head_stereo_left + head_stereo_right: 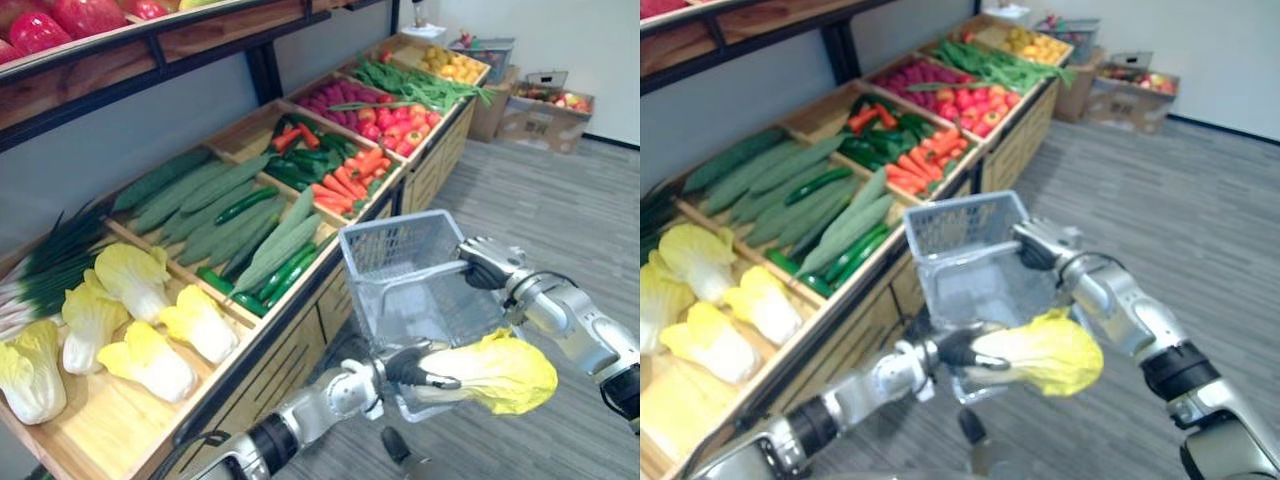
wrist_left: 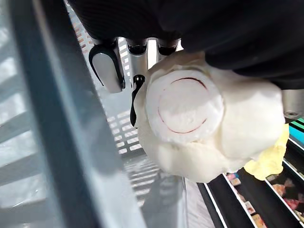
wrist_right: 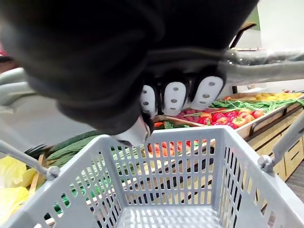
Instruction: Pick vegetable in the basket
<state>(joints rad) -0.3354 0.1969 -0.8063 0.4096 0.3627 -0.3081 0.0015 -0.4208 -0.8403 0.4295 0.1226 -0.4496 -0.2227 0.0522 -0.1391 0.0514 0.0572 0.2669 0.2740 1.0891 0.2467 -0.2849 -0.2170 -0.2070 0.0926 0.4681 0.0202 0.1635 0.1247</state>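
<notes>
Now, left eye view, left hand [image 1: 410, 365]: fingers and thumb are curled round the white stalk end of the cabbage [image 1: 500, 372].
Left eye view, cabbage: held in the air just at the near rim of the basket [image 1: 390, 250], with the yellow leafy end pointing out to the robot's right; it is not lying inside.
Left eye view, right hand [image 1: 485, 262]: closed on the basket at its far right side, carrying it beside the wooden stand [image 1: 300, 350].
Left eye view, stand: other cabbages [image 1: 150, 362] lie in the near compartment, long green gourds [image 1: 215, 205] in the next one, carrots [image 1: 350, 180] further away.
Right eye view, floor [image 1: 1180, 200]: grey, with cardboard boxes [image 1: 1130, 95] at the far wall.
Left wrist view, fingers [image 2: 107, 71]: wrapped round the cabbage at its round cut base, with the grey basket wall just beside.
Right wrist view, handle [image 3: 270, 66]: the right hand's fingers [image 3: 175, 97] are hooked over it; the slotted basket hangs below, open side up.
</notes>
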